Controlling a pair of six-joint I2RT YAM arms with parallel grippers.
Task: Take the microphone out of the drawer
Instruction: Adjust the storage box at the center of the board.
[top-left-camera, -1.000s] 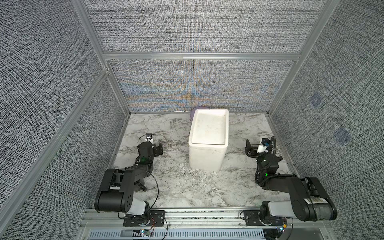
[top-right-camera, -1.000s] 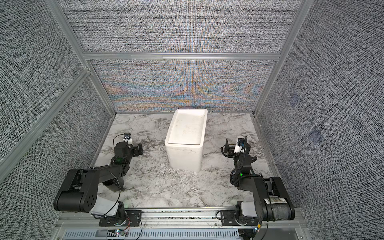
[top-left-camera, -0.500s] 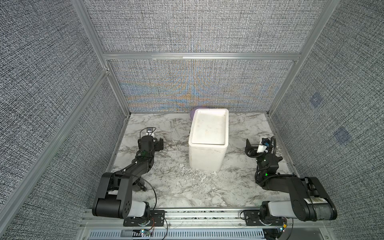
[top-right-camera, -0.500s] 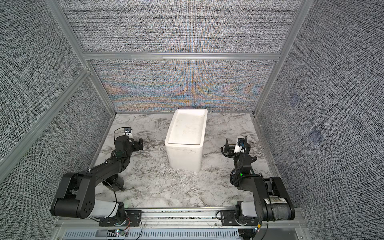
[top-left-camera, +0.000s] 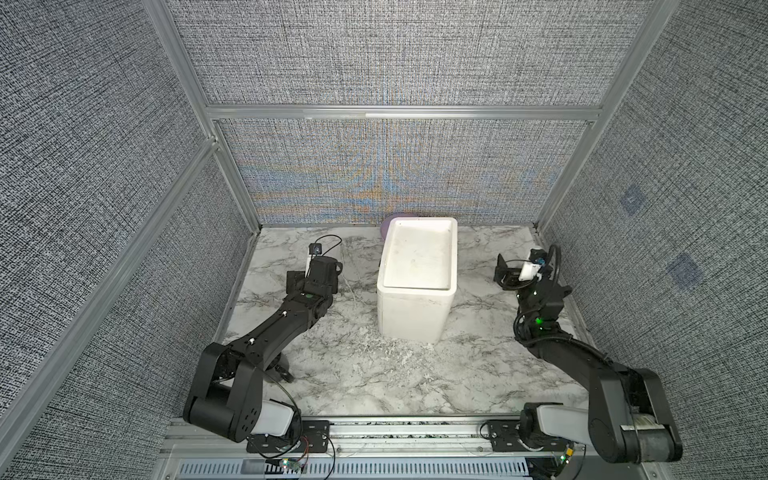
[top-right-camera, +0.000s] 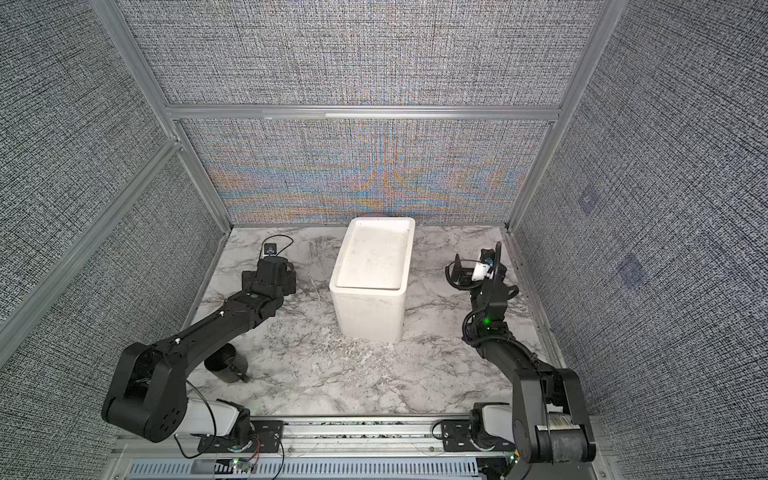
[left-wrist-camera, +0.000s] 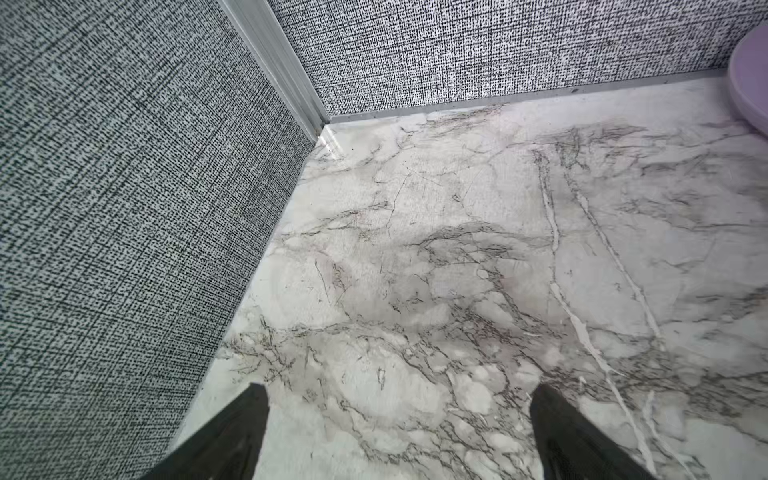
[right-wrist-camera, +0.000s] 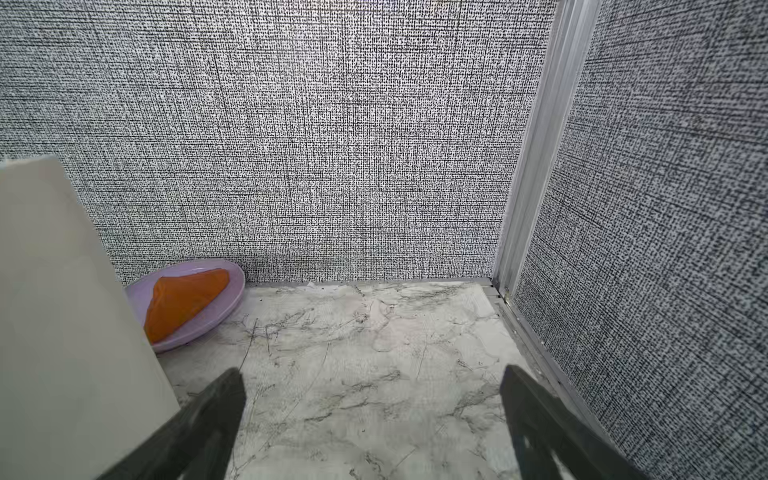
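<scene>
Honestly, I judged the job barely begun. The white box (top-left-camera: 415, 324) stood shut near the middle of the table (top-left-camera: 374, 374), and I took it for the drawer's housing. From above I saw only its plain top and front, with no drawer pulled out and no handle I could make out. The microphone showed in none of my views, so I reckoned it was inside the box, though I could not confirm that.

My left gripper (left-wrist-camera: 399, 390) hung to the left of the box, well apart from it, its jaws spread wide over bare marble and holding nothing. My right gripper (right-wrist-camera: 372, 370) sat to the right of the box, also clear of it, equally wide and equally empty. One white side of the box filled the edge of its wrist view.

Behind the box, against the back wall, lay a purple plate (right-wrist-camera: 237, 286) with something orange (right-wrist-camera: 187, 299) on it, which had no part in this job.

Everything was left to do, as I saw it: reach the front of the box, draw the drawer out, find the microphone, grip it and lift it clear.
</scene>
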